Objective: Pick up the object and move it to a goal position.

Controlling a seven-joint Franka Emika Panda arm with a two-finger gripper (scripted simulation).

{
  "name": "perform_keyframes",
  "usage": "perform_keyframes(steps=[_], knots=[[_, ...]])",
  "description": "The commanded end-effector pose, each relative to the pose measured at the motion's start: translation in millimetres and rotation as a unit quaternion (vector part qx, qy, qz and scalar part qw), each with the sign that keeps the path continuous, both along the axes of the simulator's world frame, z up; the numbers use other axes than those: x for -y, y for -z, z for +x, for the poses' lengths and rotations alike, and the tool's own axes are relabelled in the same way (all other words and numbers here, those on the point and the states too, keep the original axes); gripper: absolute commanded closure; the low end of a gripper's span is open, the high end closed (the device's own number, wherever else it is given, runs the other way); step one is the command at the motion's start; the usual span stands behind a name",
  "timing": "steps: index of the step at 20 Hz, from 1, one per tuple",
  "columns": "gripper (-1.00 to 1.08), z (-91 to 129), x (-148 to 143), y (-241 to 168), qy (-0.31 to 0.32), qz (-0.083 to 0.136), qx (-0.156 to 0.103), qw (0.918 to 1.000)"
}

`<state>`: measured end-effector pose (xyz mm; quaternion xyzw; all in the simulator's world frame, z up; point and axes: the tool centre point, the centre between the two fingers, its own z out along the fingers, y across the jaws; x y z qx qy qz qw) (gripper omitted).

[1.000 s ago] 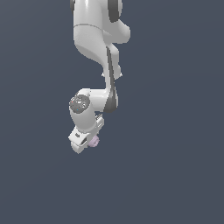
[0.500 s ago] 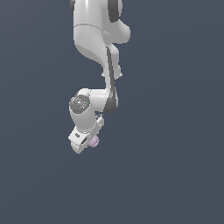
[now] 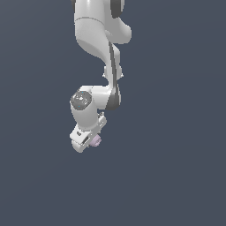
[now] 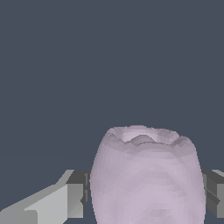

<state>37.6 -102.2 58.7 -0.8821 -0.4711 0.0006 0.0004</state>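
Note:
The object (image 4: 146,177) is a pale lilac-pink lumpy ball that fills much of the wrist view, with a dimpled end facing away from the camera. Both grey fingers (image 4: 76,194) press against its sides. In the exterior view my white gripper (image 3: 90,142) hangs below the arm's wrist, and only a small pink edge of the object (image 3: 96,141) peeks out beside the gripper body. The gripper is shut on the object.
A plain dark grey-blue surface (image 3: 176,176) fills the background in both views. The white arm (image 3: 99,39) comes down from the top of the exterior view.

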Motion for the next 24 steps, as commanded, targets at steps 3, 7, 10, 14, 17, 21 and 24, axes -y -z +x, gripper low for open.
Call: perform_keyframes(steps=[3, 7, 10, 14, 17, 21, 24], knots=[[1.08, -2.6, -9.4, -26.7, 0.000, 0.000, 0.001, 1.0000], [1.08, -6.6, -21.8, -61.2, 0.000, -0.001, 0.001, 1.0000], [1.08, -10.2, -33.4, -93.1, -0.001, -0.001, 0.001, 1.0000], [1.08, -15.1, -50.3, -139.9, -0.001, -0.001, 0.000, 1.0000], [1.08, -18.7, -62.7, -175.1, -0.001, -0.001, 0.000, 1.0000], [1.08, -23.1, -79.2, -221.6, -0.001, -0.001, 0.000, 1.0000], [1.08, -26.0, -91.3, -256.0, -0.001, -0.001, 0.000, 1.0000]])
